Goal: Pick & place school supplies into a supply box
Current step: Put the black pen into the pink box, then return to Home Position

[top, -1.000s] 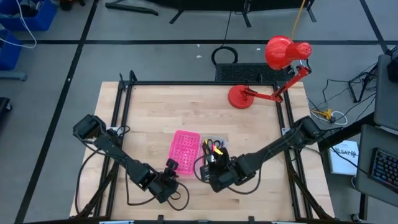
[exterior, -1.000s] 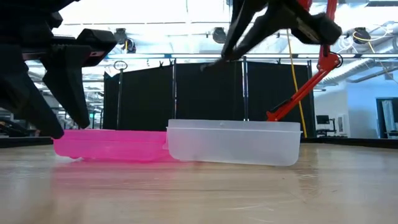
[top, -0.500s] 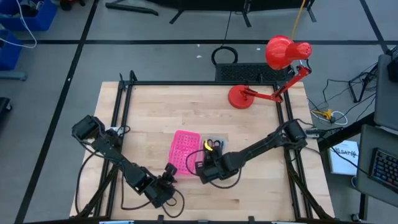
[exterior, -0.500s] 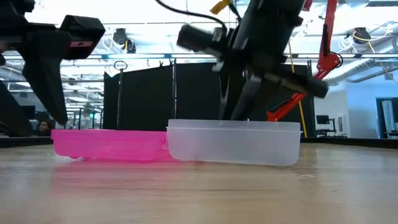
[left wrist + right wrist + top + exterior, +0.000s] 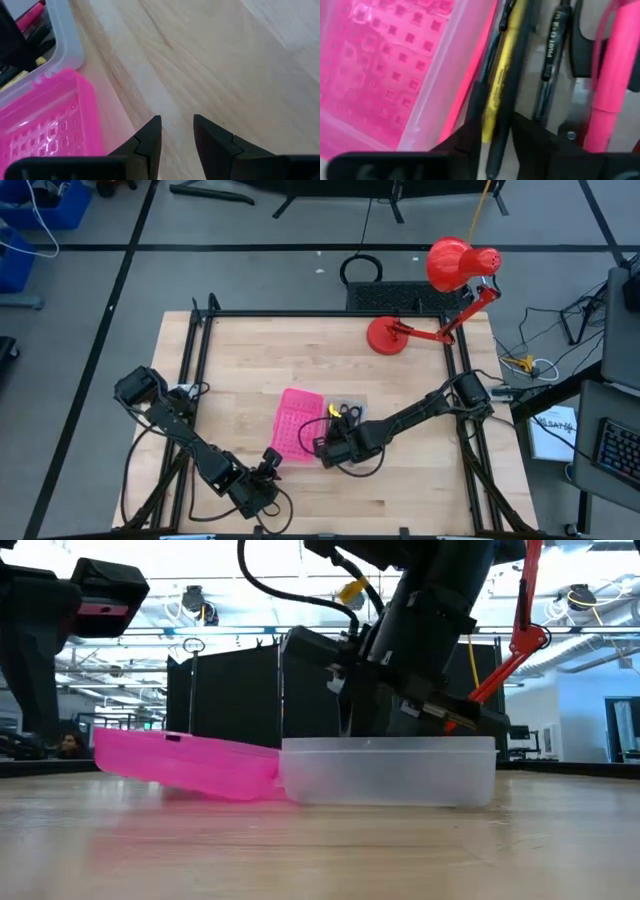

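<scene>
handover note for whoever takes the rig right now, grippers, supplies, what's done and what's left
Right gripper: down inside the clear box, fingers slightly apart around a black pen and a yellow one; whether it grips cannot be told.
Left gripper: open, empty, over bare table near the front edge, beside the pink lid.
Supplies: pens, a pink marker and scissors lie in the box.
Done: no supplies seen loose on the table.
Left: withdraw the right arm; lid is open and tilted up.
</scene>
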Available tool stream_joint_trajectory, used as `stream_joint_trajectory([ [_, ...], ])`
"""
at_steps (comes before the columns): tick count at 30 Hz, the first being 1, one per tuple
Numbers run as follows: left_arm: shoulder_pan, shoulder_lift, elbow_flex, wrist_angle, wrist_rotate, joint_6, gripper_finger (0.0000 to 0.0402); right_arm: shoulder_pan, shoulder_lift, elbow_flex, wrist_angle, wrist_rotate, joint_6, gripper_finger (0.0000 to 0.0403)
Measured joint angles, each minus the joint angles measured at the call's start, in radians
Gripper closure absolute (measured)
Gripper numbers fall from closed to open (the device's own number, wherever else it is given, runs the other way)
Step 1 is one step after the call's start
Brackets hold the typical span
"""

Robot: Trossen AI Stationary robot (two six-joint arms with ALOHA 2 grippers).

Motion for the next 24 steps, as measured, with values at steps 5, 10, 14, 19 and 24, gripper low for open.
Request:
stream_joint_trajectory([
  [5,0.0,0.0,0.0,0.006,0.0,0.02,0.0282,0.002,-0.018,-0.002,0.002,0.029,-0.104,0.0268],
  [10,0.019,0.0,0.0,0.018,-0.001,0.049,0.0282,0.009,-0.073,-0.002,-0.009,0.047,-0.214,0.0254],
  [14,0.044,0.0,0.0,0.049,-0.004,0.051,0.0282,0.014,-0.138,-0.002,-0.01,0.046,-0.35,0.0255],
  [19,0.069,-0.011,0.001,0.085,0.025,0.114,0.0283,0.016,-0.25,-0.002,0.003,0.046,-0.664,0.0257],
  [24,0.068,-0.14,0.002,0.144,-0.065,0.199,0.0321,0.051,-0.38,-0.002,0.005,0.117,-1.033,0.0275],
])
